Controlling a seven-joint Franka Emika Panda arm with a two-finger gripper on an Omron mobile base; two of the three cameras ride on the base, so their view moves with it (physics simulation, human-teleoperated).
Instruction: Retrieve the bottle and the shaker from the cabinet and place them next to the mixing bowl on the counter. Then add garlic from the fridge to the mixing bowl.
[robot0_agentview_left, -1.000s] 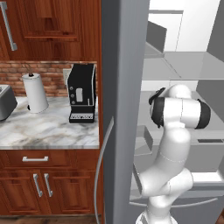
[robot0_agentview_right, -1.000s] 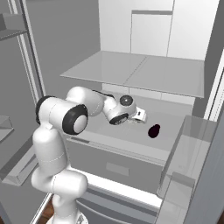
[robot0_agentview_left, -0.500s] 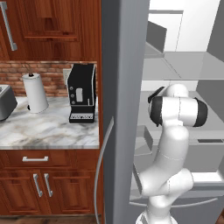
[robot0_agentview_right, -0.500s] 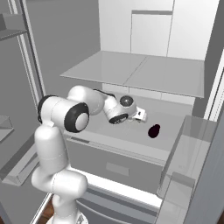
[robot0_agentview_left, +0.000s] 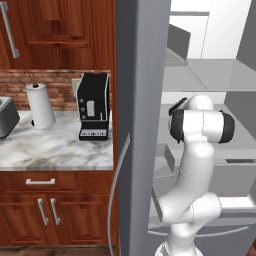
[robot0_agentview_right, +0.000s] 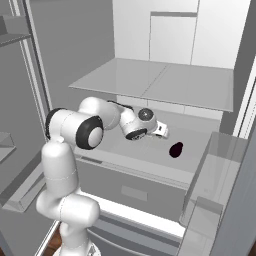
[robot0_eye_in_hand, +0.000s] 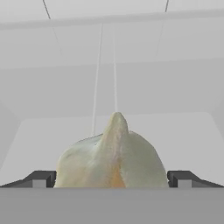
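Inside the fridge (robot0_agentview_right: 60, 55), the arm is reaching over a shelf with its fingers (robot0_eye_in_hand: 41, 178) spread wide. The garlic (robot0_eye_in_hand: 113, 154) is sitting on the shelf between them, not yet gripped. A dark object (robot0_agentview_right: 175, 149) is lying nearby.

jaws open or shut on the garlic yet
Open. In the hand view both fingertips stand wide apart with the garlic between them, not squeezed.

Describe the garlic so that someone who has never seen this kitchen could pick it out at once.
Look inside the open grey fridge, on the shelf above the drawer where the arm reaches in. The garlic sits right between the tips of the open pincer. It is a pale, off-white bulb with a pointed top, unlike the small dark object farther along the shelf.
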